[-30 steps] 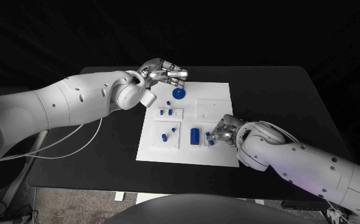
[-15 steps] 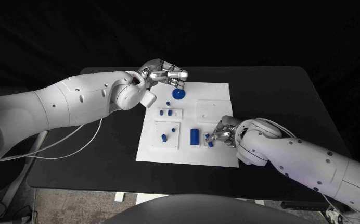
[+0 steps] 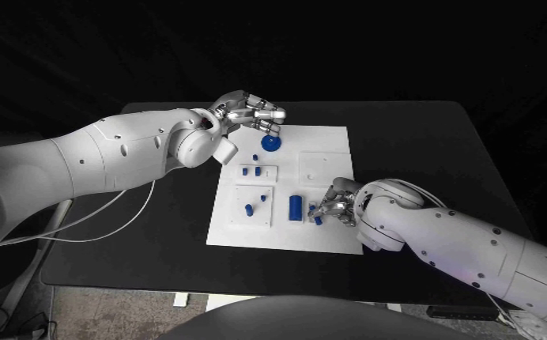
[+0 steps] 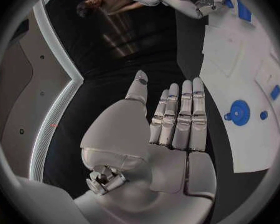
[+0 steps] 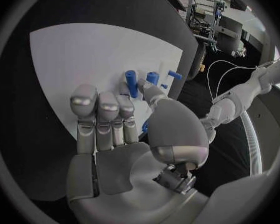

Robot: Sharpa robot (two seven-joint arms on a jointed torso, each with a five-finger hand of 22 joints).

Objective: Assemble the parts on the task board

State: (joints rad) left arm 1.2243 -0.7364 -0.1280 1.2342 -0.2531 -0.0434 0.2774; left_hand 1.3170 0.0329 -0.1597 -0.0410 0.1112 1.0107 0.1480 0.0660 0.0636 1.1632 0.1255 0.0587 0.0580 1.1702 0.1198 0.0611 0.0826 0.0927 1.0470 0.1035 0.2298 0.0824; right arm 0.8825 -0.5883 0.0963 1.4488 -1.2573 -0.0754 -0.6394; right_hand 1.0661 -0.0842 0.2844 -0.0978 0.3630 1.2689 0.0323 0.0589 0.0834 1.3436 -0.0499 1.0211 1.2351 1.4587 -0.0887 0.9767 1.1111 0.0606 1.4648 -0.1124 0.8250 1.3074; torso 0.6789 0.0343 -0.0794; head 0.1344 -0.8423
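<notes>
Blue cylinder on task board, long axis near-to-far, just beside right hand; grip can't tell. Left hand farther, fingers straight, empty.

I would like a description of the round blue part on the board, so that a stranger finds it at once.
Start from the white task board in the middle of the black table. Go to its far end, just below the left hand. There lies the round blue disc, the only flat, circular part; the other blue parts are small pegs or cylinders.
</notes>
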